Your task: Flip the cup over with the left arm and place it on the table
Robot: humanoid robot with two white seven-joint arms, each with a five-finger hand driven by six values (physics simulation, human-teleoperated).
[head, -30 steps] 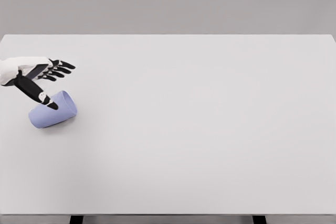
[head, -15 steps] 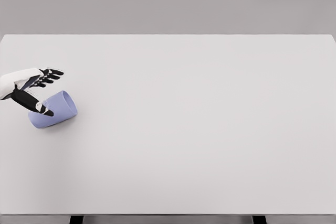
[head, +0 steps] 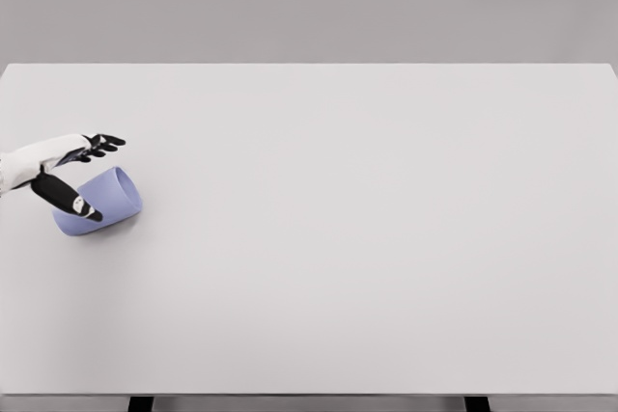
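Lavender-blue and matte, the cup [head: 101,202] lies on its side near the left edge of the bench [head: 367,238], well apart from the far and near edges. It is a plain, smooth cylinder with no handle and no marking that can be made out. Its long axis runs on a slant: one round end faces the upper right, where a paler rim line traces the curve, and the other end points toward the lower left. Whether the end at the upper right is the mouth or the base cannot be told from the head view. A faint soft shadow sits under the cup on the white bench top.

Over the cup's left part hangs the left hand [head: 68,169], its white forearm coming in from the left edge of the picture. The dark fingers [head: 101,145] reach out to the right above and behind the cup, held apart from the thumb, and they close on nothing. The thumb [head: 70,200] slants down across the front of the cup's lower-left part; whether it touches the wall cannot be told. The cup sits between thumb and fingers, ungrasped.
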